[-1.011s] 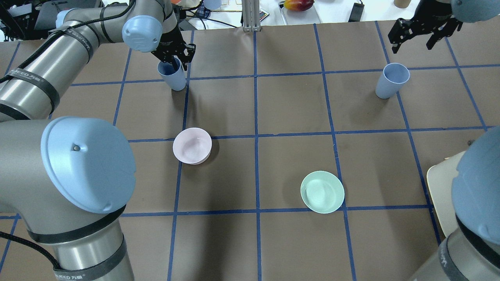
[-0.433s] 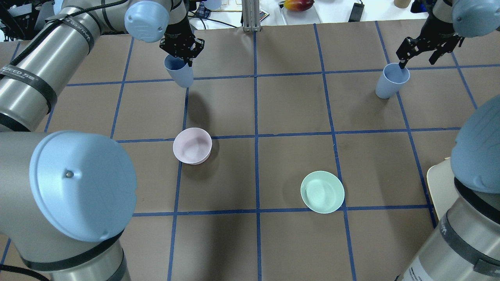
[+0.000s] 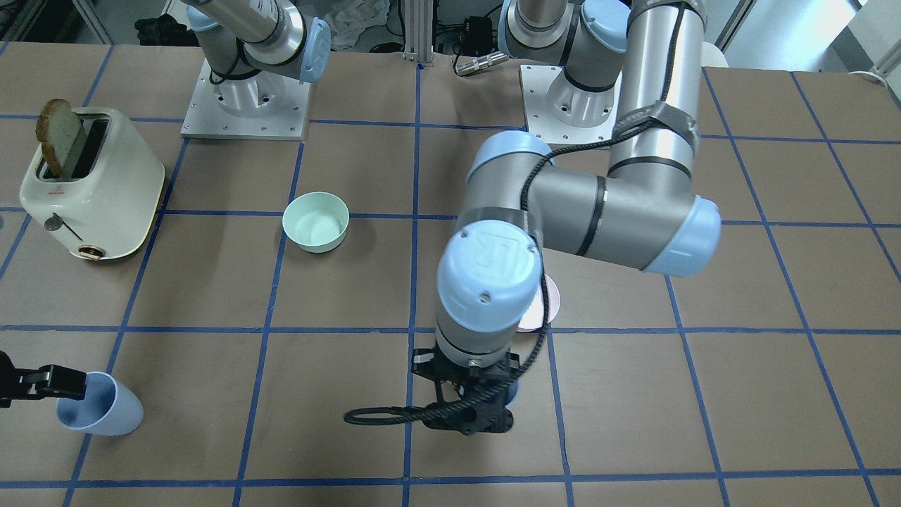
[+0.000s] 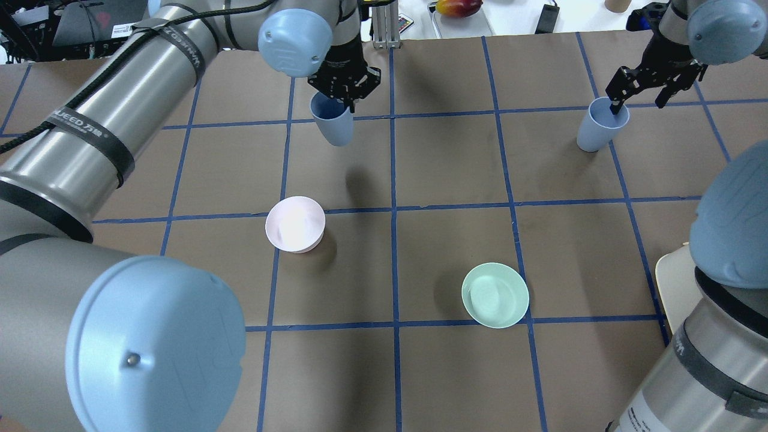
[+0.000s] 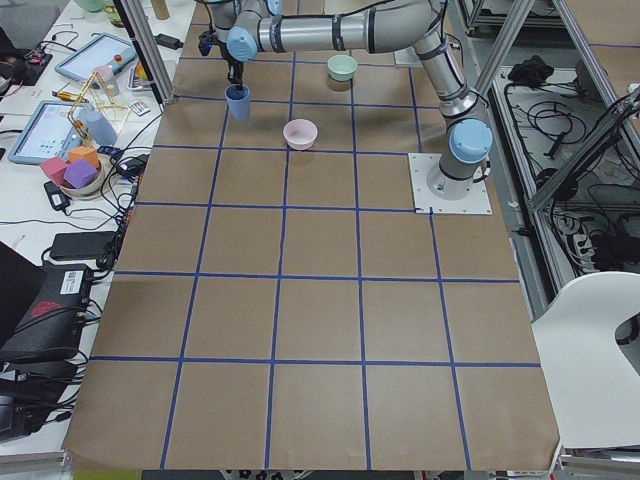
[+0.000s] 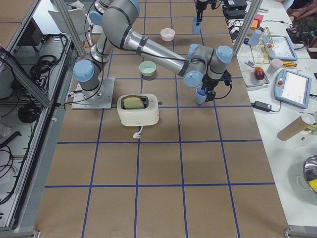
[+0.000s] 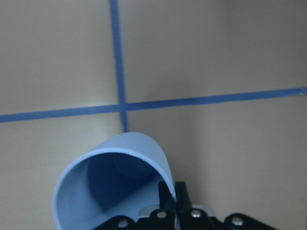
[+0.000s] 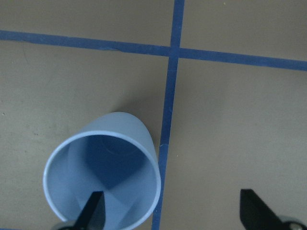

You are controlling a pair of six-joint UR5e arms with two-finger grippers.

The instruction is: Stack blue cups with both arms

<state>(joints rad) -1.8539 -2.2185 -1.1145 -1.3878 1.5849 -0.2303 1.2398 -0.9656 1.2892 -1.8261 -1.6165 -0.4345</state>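
The left gripper (image 4: pixel 347 103) clamps the rim of one blue cup (image 4: pixel 333 126), holding it clear of the table (image 4: pixel 450 156) for transfer. The right gripper (image 4: pixel 636 106), jaws spread, straddles the wall of the second blue cup (image 4: pixel 599 127), which stands upright on the table, positioned for a matching rim pinch.
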